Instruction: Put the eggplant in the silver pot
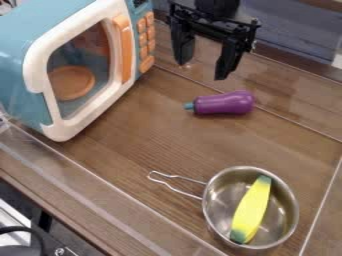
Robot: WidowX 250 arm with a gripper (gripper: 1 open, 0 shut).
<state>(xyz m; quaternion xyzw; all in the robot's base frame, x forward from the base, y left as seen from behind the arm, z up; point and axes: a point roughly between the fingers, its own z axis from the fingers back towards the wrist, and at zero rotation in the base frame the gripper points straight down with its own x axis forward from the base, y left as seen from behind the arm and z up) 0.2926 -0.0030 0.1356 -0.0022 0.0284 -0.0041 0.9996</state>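
The eggplant (223, 104) is a small glossy purple toy lying on its side on the wooden table, its stem end pointing left. The silver pot (218, 189) sits near the front right, round and shiny, with a thin wire handle (171, 182) reaching left. A yellow corn-like toy (253, 209) lies inside the pot. My black gripper (203, 55) hangs at the back of the table, pointing down, behind and slightly left of the eggplant and apart from it. Its fingers stand open with nothing between them.
A blue-and-white toy microwave (67, 65) with an orange panel fills the back left, close beside the gripper. A clear wall (314, 225) borders the table on the right and front. Bare wood lies between the eggplant and the pot.
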